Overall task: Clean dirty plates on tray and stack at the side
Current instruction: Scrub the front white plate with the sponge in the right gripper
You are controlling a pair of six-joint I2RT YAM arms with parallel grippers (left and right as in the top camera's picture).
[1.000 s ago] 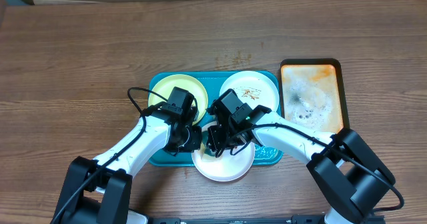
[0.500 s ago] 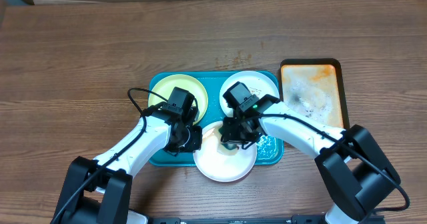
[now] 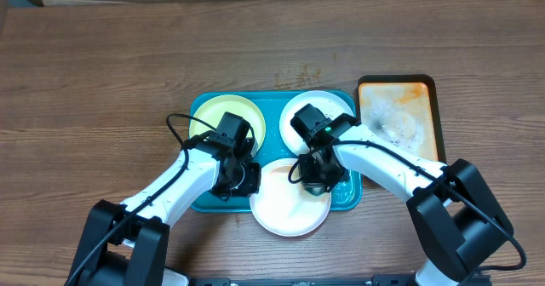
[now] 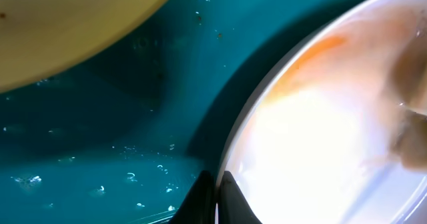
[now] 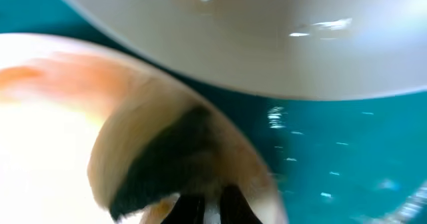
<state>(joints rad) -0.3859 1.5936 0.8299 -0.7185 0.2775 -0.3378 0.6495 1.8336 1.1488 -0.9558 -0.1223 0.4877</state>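
Note:
A white plate [image 3: 285, 205] smeared orange lies half on the teal tray [image 3: 200, 203], sticking out over its front edge. My left gripper [image 3: 247, 180] is shut on this plate's left rim [image 4: 320, 131], one finger on each side [image 4: 217, 197]. Over the plate's right side, my right gripper [image 3: 317, 182] is shut on a blurred tan and dark sponge [image 5: 173, 151] that presses on the plate [image 5: 40, 131]. A pale yellow-green plate [image 3: 209, 116] sits at the tray's back left. A white plate with brown smears [image 3: 336, 107] sits at the back right.
A smaller orange tray with a black rim [image 3: 400, 120], holding foamy water, stands just right of the teal tray. Water drops dot the teal tray floor [image 4: 100, 151]. Bare wooden table surrounds both trays.
My right gripper has swept the sponge from the front plate's left-centre to its right side. The left gripper has kept its hold on the rim.

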